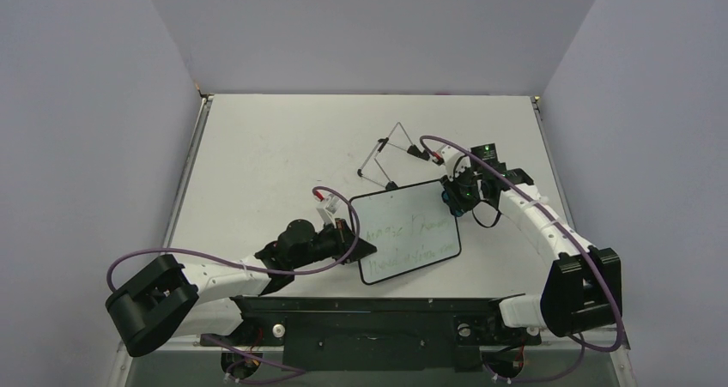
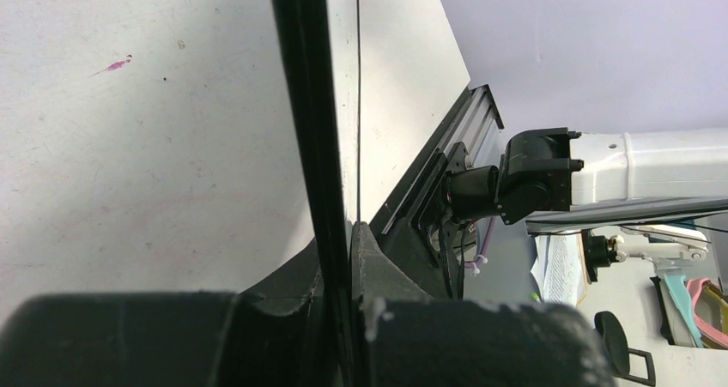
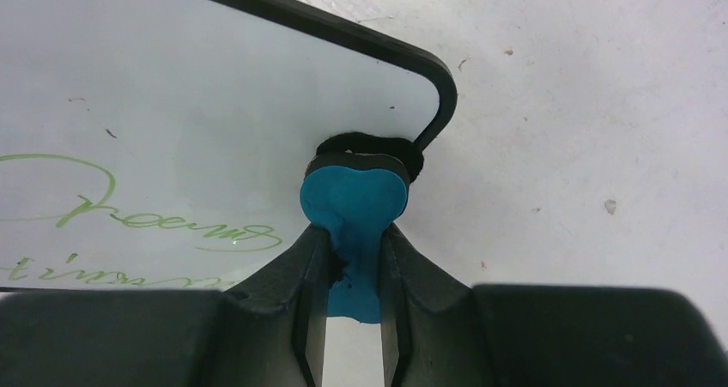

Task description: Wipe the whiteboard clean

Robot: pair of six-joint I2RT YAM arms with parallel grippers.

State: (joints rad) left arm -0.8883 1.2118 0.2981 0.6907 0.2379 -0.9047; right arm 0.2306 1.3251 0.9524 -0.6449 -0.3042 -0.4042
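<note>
Erasing seems barely begun: left fingers [image 2: 382, 271] clamp the whiteboard [image 1: 397, 208] by its left edge, mid-table [image 1: 275, 147]; right fingers [image 3: 283, 275] pinch the blue eraser [image 3: 354, 200] against its far right corner; both green handwritten lines [image 1: 410, 235] are unwiped.

One whiteboard [image 1: 403, 224], one eraser [image 3: 354, 194], one wire easel [image 1: 370, 159].

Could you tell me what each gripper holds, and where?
The left gripper clamps the whiteboard by its left edge; the right gripper pinches the eraser by its blue body.
</note>
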